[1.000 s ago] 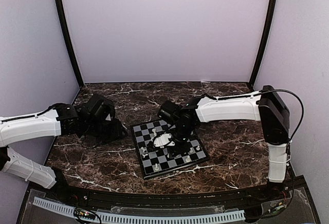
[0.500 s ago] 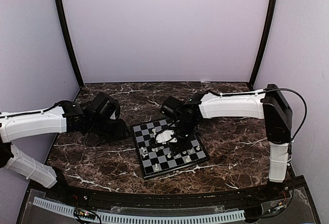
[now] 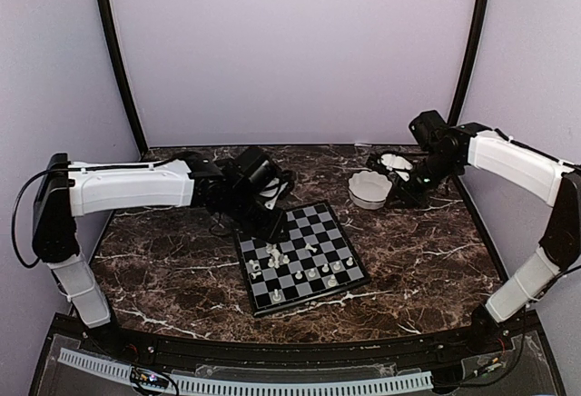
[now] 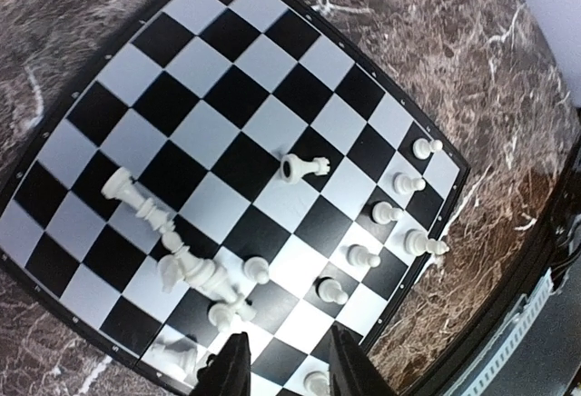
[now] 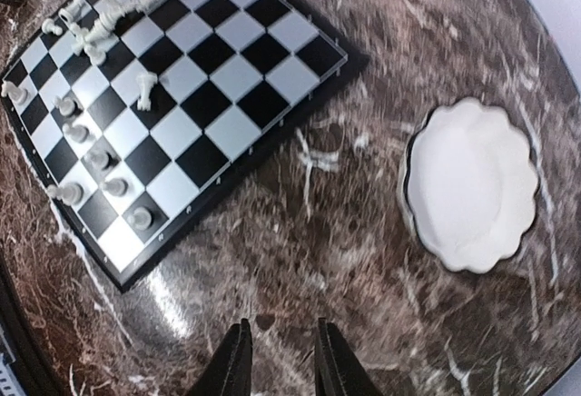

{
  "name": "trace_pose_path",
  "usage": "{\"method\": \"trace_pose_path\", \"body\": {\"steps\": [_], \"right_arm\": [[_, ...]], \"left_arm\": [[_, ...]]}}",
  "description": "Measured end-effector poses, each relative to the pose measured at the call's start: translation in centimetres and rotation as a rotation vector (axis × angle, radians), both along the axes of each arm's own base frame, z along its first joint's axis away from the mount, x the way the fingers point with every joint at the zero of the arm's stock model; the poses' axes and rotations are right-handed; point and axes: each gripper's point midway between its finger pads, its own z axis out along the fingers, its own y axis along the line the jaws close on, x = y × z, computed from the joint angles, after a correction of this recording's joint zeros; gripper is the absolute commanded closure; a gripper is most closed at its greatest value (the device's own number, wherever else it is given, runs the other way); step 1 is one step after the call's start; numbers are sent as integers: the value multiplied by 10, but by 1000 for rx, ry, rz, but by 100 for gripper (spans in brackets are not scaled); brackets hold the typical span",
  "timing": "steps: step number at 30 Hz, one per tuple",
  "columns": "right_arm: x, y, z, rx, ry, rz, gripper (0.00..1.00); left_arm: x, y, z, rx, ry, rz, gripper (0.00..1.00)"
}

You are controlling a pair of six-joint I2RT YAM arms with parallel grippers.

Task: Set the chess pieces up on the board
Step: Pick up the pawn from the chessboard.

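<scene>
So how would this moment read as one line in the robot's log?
left claw: open, over board | right claw: open, near bowl | bowl: empty | pieces: some standing, several toppled on board

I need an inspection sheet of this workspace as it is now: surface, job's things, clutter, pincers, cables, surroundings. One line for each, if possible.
surface: dark veined marble table, glossy.
job's things: board lies askew on the table; chess pieces on it, a row upright by one edge, several toppled in a heap.
clutter: white scalloped bowl, empty, on the table, apart from the board.
grippers: left pincer open, empty, over the board; right pincer open, empty, over bare table near the bowl.
cables: black cable loops beside the left arm, away from the board.
surroundings: pale walls, black corner posts.
</scene>
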Motion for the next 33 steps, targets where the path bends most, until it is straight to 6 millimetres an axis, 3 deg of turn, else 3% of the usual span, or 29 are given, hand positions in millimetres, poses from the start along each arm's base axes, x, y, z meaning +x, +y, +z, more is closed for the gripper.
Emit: {"method": "trace_pose_path", "body": {"steps": [3,6,15,24,33], "right_arm": [[-11,-23,-17,4,52,-86,72],[-17,-32,-20,21,68,-133,71],[-11,-29,-5,90,35,-157,71],[-12,-27,-8,99,55,-152,71],[-12,-27,-10,99,62,-149,70]], "left_arm": [[-1,-20,-17,73,16,-76,71],[-1,-28,-30,134,34,-99,70],[-5,-15,-59,261,110,-80,69],[5,-19,-71,303,134,-36,67],[7,-18,-80,319,154,-23,72]]}}
